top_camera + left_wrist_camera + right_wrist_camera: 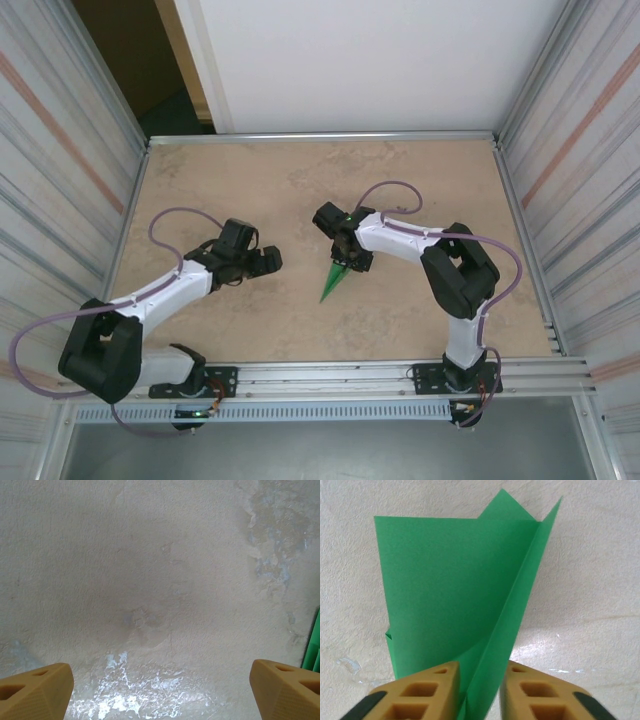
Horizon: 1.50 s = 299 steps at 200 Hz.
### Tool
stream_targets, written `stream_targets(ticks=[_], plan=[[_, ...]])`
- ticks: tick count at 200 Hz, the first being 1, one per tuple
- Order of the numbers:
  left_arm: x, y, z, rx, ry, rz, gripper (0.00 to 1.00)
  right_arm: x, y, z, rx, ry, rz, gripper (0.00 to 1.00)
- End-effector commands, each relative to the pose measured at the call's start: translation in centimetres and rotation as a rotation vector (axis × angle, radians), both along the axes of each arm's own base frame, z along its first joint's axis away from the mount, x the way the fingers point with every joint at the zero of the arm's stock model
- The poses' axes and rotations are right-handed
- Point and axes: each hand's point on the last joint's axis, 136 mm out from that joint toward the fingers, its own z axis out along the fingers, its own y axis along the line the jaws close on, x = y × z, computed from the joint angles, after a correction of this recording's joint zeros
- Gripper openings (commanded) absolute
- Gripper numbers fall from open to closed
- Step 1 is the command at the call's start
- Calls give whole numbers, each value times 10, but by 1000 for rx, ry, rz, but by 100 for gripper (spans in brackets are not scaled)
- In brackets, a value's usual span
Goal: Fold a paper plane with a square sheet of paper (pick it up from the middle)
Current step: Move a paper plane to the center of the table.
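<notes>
Right gripper (479, 680) is drawn narrow and pinches the centre crease of the paper plane (455, 590), which fans out ahead of its fingertips with one wing lying flat to the left of the crease. Left gripper (160, 685) stands wide with nothing between its fingers; a sliver of the green paper sits off to its right, well apart from it. By my judgement you are at the closing step: the folding looks done, and what remains is to lift or set the dart by its keel. That calls for a steady pinch on the crease, a straight rise off the table (250, 180), and the left claw kept out of the way. From the right wrist view you get the layered wings and the raised fold. From the top view you get the outline instead: a narrow dart (335, 280) reaching from under the right claw (350, 255) toward the near edge, with the left claw (262, 260) apart to one side.
</notes>
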Motion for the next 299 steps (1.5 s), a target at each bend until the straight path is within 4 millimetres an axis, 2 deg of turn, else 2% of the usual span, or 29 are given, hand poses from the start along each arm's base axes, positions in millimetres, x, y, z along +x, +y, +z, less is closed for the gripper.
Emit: stream_targets(ticks=[1, 19, 37, 75, 104, 139, 165, 182, 211, 261, 299], plan=[[5, 1, 3, 2, -15, 3, 91, -4, -8, 7, -8, -15, -18, 16], [6, 2, 5, -14, -15, 10, 91, 4, -8, 19, 10, -59, -1, 10], [7, 5, 7, -65, -10, 29, 91, 15, 2, 42, 62, -133, 64, 7], [14, 15, 18, -298, -33, 106, 93, 30, 63, 87, 365, -267, 341, 7], [16, 18, 28, -414, -62, 136, 96, 34, 91, 97, 627, -290, 437, 7], [15, 8, 28, -486, -40, 120, 97, 31, 104, 83, 769, -254, 481, 7], [14, -1, 19, -533, -11, 121, 97, 27, 105, 61, 820, -194, 484, 7], [13, -11, 15, -540, 8, 103, 97, 26, 100, 44, 840, -170, 463, 8], [10, -29, 9, -531, 33, 66, 96, 24, 89, 27, 874, -143, 426, 8], [10, -64, -3, -546, 85, -13, 82, 23, 70, 0, 868, -101, 366, 9], [13, -70, -16, -541, 128, 5, 75, 25, 56, -10, 842, -105, 320, 11]])
